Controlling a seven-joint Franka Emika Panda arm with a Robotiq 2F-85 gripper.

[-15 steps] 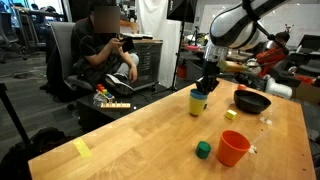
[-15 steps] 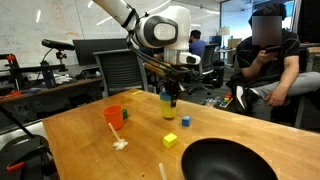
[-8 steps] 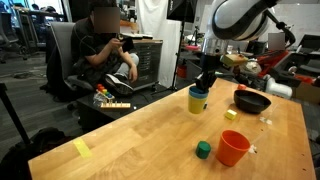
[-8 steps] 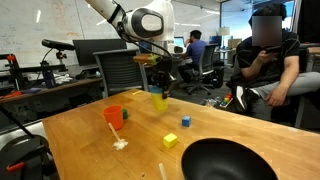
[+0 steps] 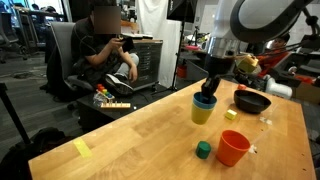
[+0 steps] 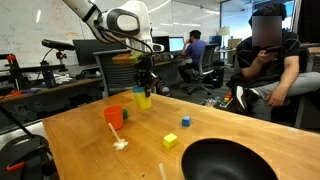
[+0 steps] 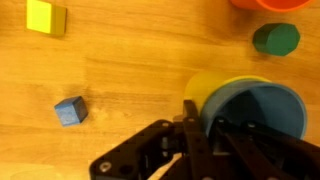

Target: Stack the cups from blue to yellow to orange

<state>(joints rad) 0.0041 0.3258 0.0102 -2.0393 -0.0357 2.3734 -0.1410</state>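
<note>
The light blue cup [image 7: 262, 108] sits nested inside the yellow cup [image 7: 205, 90]. My gripper [image 7: 197, 125] is shut on their shared rim wall, one finger inside the blue cup. In both exterior views the gripper [image 5: 207, 90] [image 6: 146, 86] holds the yellow cup [image 5: 203, 112] [image 6: 144, 101] just above the wooden table, with the blue cup [image 5: 205, 99] showing at its top. The orange cup [image 5: 233, 148] [image 6: 113, 116] stands upright and empty on the table a short way from the held pair. Its edge shows at the top of the wrist view [image 7: 270, 4].
A dark wide bowl [image 5: 252, 101] [image 6: 225, 160] stands near the table edge. On the table lie a green cylinder [image 5: 203, 150] [image 7: 276, 38], a yellow cube [image 5: 230, 114] [image 6: 170, 141] and a blue cube [image 6: 185, 121] [image 7: 70, 111]. A person [image 5: 105, 50] sits beyond the table.
My gripper has carried the nested blue and yellow cups across the table toward the orange cup. The orange cup, bowl and cubes have not moved.
</note>
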